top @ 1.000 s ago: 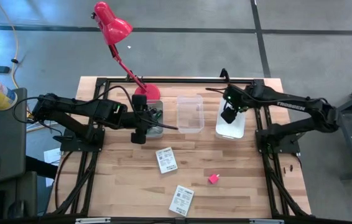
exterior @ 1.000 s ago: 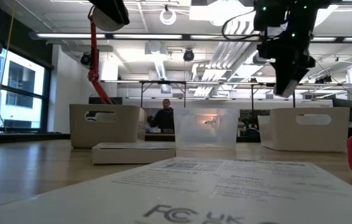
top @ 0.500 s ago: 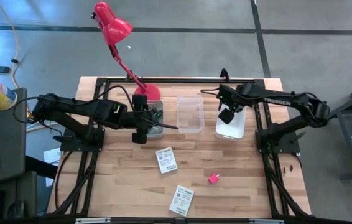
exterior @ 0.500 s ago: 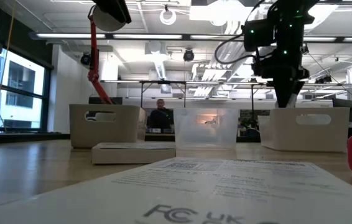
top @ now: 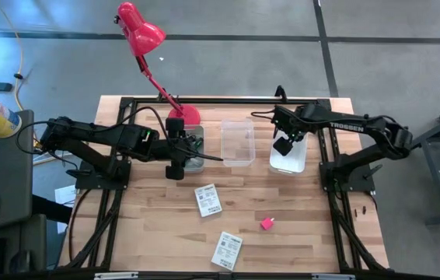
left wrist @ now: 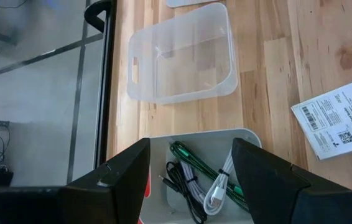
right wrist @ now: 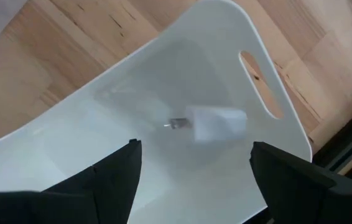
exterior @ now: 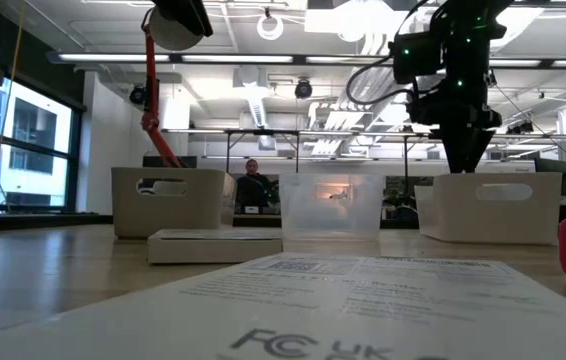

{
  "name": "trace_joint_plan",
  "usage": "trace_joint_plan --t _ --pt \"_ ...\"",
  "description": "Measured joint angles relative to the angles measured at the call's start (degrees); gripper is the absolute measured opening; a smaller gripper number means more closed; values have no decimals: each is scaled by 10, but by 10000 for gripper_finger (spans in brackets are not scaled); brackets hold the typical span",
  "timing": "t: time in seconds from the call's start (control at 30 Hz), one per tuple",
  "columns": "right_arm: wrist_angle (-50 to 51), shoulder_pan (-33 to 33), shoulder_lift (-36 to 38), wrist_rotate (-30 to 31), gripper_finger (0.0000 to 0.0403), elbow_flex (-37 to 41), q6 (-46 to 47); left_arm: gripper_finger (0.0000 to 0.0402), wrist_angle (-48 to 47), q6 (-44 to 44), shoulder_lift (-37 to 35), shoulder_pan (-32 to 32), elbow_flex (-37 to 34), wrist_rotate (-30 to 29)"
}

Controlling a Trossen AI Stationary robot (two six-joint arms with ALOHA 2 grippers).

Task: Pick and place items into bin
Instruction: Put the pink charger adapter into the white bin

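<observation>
Right gripper [top: 287, 143] over white bin [top: 297, 162], wide open, empty; charger [right wrist: 216, 122] inside. Left gripper [top: 175, 155] open, empty. Risk: clipping bin rim when retracting.

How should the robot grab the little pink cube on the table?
From straight above, with the fingers closing on two opposite flat sides of the pink cube. It sits alone on the bare wood of the table, so there looks to be room on each side.

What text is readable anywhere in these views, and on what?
"TROSSEN" – on the right arm.
"FC" and "UK" marks – on the white printed card nearest the low camera; its fine print is too blurred to read.
Cards in the high view, barcoded card in the left wrist view: too small to read.
</observation>
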State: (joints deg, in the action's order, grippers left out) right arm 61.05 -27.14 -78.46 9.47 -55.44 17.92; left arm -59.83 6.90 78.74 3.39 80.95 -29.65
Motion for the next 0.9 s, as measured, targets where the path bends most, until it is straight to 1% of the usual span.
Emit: trace_joint_plan --t 0.13,0.23,0.47,0.57,0.7,0.9 --pt "0 3 6 -15 287 0 0 216 0 0 0 0 0 0" --pt "1 14 24 -27 288 0 1 216 0 1 0 0 0 0" --pt "0 66 106 -49 287 0 29 216 0 1 0 0 0 0" --pt "-5 101 143 -71 287 0 34 216 0 1 0 0 0 0" --pt "-32 165 177 -104 287 0 58 216 0 1 0 0 0 0" --pt "-95 285 183 -109 287 0 104 216 3 -8 0 0 0 0"
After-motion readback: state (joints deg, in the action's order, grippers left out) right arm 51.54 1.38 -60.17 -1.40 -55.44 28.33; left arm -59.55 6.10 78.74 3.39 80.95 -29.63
